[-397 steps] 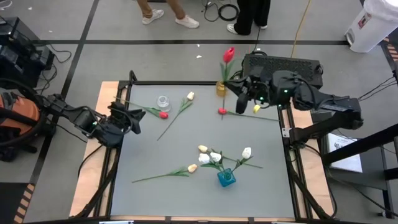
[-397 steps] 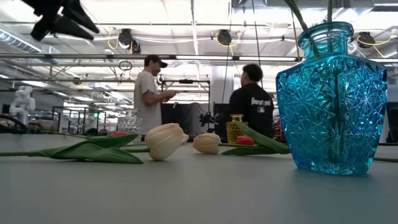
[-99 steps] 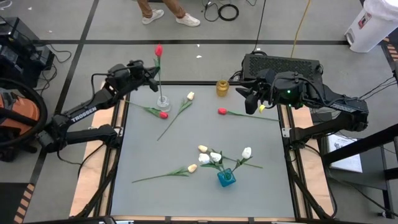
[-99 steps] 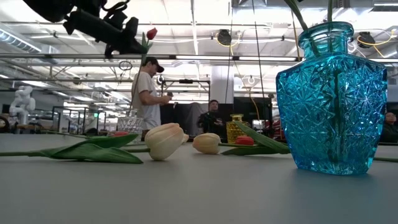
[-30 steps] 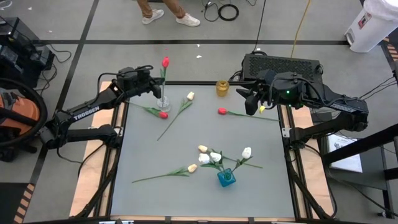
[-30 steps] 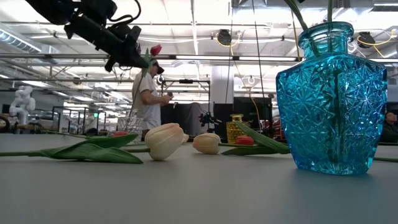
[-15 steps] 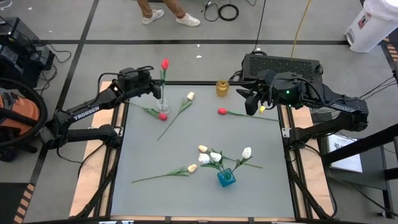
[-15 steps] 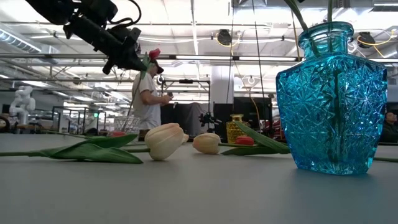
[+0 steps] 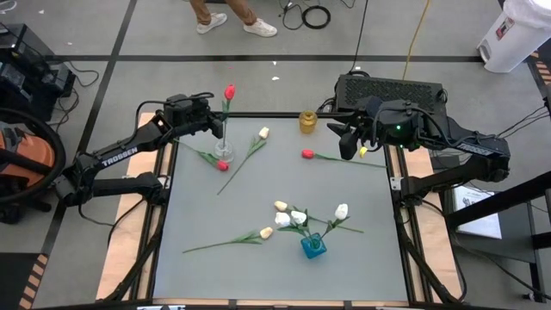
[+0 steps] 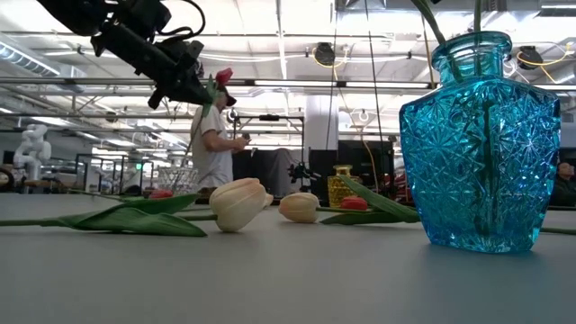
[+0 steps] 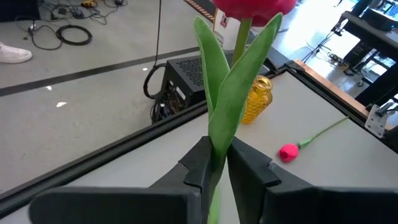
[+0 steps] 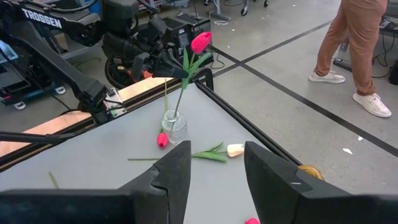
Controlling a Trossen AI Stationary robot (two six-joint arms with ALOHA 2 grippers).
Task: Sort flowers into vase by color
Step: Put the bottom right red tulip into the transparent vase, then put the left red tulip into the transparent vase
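At the table's far left corner, the left gripper (image 9: 213, 126) has its fingers close around the leaves of a red tulip (image 9: 229, 91) that stands upright with its stem down in a small clear vase (image 9: 223, 151); whether the fingers press the leaves or have a slight gap cannot be told. That flower has a plump red head over two long, pointed green leaves. Beside the vase a second red tulip (image 9: 222, 164) lies flat, and next to it a cream one (image 9: 263, 133). Farther right a yellow vase (image 9: 306, 120) stands at the far edge, with another red tulip (image 9: 307, 154) lying near it. Toward the near edge, pale tulips (image 9: 298, 217) cluster at a blue cut-glass vase (image 9: 313, 246). Over the far right corner the right gripper (image 9: 348, 143) hovers, fingers apart and empty.
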